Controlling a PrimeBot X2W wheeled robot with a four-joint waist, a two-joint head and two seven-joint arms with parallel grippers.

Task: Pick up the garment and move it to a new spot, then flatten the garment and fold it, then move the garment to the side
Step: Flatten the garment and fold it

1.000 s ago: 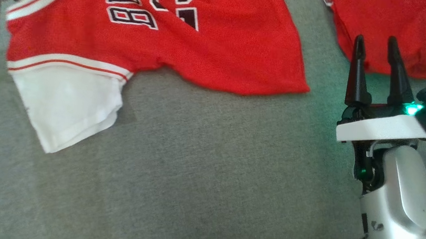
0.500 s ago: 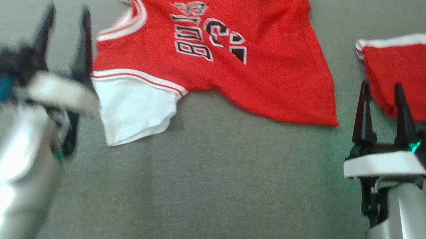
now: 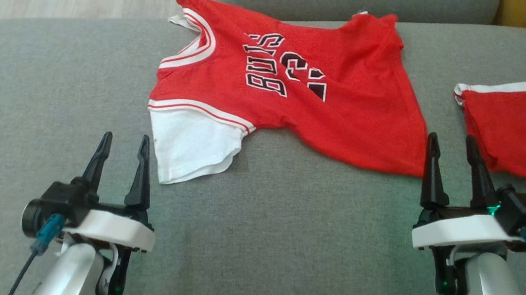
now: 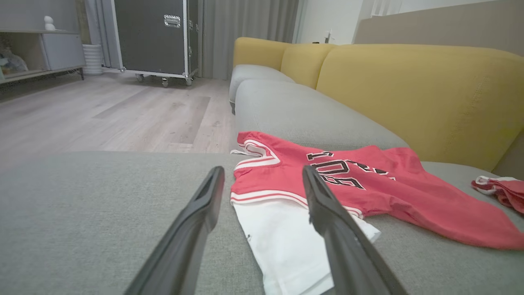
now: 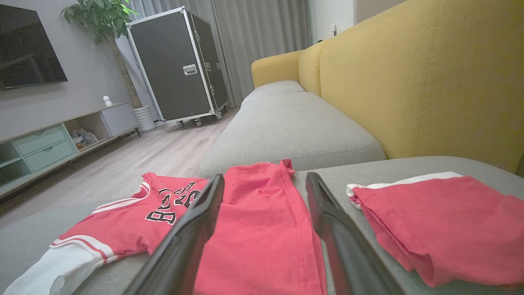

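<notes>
Left end effector (image 3: 126,138) has pulled back from the collar side of the red jersey (image 3: 344,117) since half a sec ago; head cam has tilted up too. It hangs over the grey sofa seat (image 3: 282,247), fingers spread wide, holding nothing. The jersey lies just ahead and to its right, white sleeve nearest. Right end effector (image 3: 451,138) is also wide open and empty, w/ the jersey's hem corner just left of its tips and a folded red garment (image 3: 519,125) ahead-right.
</notes>
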